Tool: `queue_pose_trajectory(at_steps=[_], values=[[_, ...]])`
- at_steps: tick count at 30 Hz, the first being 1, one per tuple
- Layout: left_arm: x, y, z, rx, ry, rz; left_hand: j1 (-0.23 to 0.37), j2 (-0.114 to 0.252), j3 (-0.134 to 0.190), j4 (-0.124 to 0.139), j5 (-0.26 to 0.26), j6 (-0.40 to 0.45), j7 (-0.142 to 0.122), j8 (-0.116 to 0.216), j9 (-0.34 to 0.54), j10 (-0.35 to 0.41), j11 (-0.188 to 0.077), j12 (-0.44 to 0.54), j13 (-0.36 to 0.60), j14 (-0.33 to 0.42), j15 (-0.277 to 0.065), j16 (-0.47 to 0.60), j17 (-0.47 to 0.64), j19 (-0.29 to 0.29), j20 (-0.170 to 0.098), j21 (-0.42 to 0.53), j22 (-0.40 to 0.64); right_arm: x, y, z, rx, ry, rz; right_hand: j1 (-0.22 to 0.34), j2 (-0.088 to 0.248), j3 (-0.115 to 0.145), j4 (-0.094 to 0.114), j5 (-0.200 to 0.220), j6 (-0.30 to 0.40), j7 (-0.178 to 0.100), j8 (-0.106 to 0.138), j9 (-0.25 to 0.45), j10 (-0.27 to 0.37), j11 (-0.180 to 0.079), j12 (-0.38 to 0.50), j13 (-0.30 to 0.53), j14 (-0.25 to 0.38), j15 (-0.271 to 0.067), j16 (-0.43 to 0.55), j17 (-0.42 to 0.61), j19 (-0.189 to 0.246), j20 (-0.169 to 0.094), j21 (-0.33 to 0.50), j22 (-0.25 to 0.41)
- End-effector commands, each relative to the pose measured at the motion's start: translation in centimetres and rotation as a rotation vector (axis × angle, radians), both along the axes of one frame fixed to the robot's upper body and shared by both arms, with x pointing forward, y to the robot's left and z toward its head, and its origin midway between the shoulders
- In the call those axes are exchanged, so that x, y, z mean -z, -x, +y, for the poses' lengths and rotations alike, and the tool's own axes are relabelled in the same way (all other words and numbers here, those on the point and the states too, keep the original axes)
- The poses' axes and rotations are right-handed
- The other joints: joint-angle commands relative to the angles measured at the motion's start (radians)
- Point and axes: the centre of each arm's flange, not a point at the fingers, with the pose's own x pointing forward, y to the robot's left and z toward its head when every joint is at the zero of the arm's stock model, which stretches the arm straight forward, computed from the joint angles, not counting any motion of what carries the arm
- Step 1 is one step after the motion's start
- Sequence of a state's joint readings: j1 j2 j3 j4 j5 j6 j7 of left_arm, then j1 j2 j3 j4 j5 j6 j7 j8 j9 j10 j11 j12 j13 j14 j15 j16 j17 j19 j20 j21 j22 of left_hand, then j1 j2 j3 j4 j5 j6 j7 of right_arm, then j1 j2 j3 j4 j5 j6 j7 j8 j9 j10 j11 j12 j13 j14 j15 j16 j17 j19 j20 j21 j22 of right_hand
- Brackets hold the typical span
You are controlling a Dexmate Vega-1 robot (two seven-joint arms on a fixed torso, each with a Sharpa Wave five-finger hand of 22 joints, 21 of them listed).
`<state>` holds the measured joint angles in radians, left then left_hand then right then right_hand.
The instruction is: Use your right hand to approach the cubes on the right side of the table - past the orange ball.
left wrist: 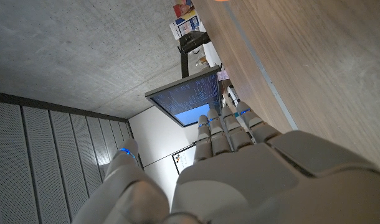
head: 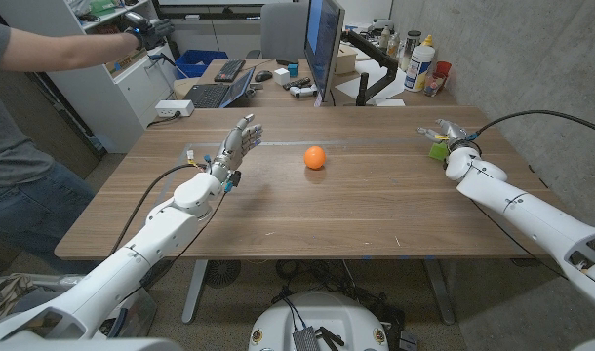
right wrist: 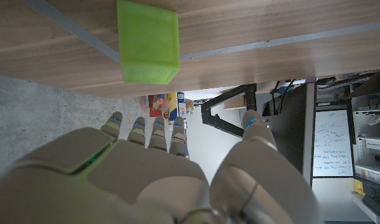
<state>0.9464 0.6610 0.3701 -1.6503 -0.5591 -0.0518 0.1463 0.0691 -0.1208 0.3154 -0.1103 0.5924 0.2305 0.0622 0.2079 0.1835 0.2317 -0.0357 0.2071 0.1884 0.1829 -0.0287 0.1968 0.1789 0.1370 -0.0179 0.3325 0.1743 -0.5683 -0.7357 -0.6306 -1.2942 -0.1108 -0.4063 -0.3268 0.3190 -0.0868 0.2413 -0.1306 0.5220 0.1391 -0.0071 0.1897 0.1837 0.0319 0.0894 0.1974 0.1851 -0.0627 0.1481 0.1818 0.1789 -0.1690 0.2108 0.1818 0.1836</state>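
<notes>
From the head view we see the orange ball (head: 315,157) mid-table (head: 356,210) and our right hand (head: 452,136) far right beside a green cube (head: 437,151), perhaps touching it, while the right wrist view shows its fingers (right wrist: 154,134) spread, holding nothing.

Wooden table (head: 376,210) fills the middle, standing on a grey floor (head: 44,268). Bare concrete wall (head: 532,49) at 2 o'clock. Second desk (head: 263,83) at 12 o'clock carries a lit monitor (head: 324,44), keyboard (head: 229,69), laptop (head: 219,93) and bottles (head: 419,63). White cabinet (head: 132,83) at 10 o'clock. A person (head: 24,107) stands at 9 o'clock.
</notes>
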Motion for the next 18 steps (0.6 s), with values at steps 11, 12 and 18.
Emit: queue_pose_trajectory(at_steps=[11, 12, 18], values=[[0.5, 1.1, 3.0, -0.023, -0.058, 0.005, 0.004, 0.006, -0.007, -0.001, 0.005, 0.011, 0.001, -0.004, 0.005, 0.004, 0.001, -0.002, 0.003, 0.003, 0.005, -0.003, 0.005, 0.005, 0.002, -0.007, 0.005, 1.1, -0.1, 0.8, 0.029, 0.012, 0.007, 0.0, -0.011, -0.011, 0.001, 0.015, -0.002, 0.0, 0.004, 0.004, 0.005, 0.004, 0.012, 0.005, 0.017, 0.003, 0.011, 0.006, -0.039, 0.003, 0.011, 0.006], [0.5, 1.1, 3.1, -0.023, -0.059, 0.005, 0.004, 0.006, -0.007, -0.001, 0.005, 0.012, 0.0, -0.003, 0.005, 0.004, 0.001, -0.002, 0.003, 0.003, 0.006, -0.003, 0.005, 0.006, 0.002, -0.007, 0.005, 1.1, -0.1, 0.8, 0.033, 0.01, 0.007, 0.0, -0.011, -0.012, 0.001, 0.016, -0.002, 0.0, 0.004, 0.004, 0.005, 0.004, 0.012, 0.005, 0.018, 0.003, 0.011, 0.006, -0.038, 0.003, 0.011, 0.006], [0.5, 1.0, 3.3, -0.02, -0.075, 0.012, 0.004, 0.007, -0.008, 0.0, 0.006, 0.012, 0.0, -0.003, 0.005, 0.005, 0.002, -0.002, 0.003, 0.003, 0.004, -0.003, 0.005, 0.006, 0.001, -0.009, 0.005, 0.6, 0.1, 0.8, 0.036, 0.005, -0.01, -0.002, -0.013, -0.015, 0.002, 0.021, 0.003, 0.0, 0.006, 0.004, 0.008, 0.002, 0.014, 0.005, 0.026, -0.001, 0.014, 0.006, -0.027, 0.002, 0.017, 0.006]])
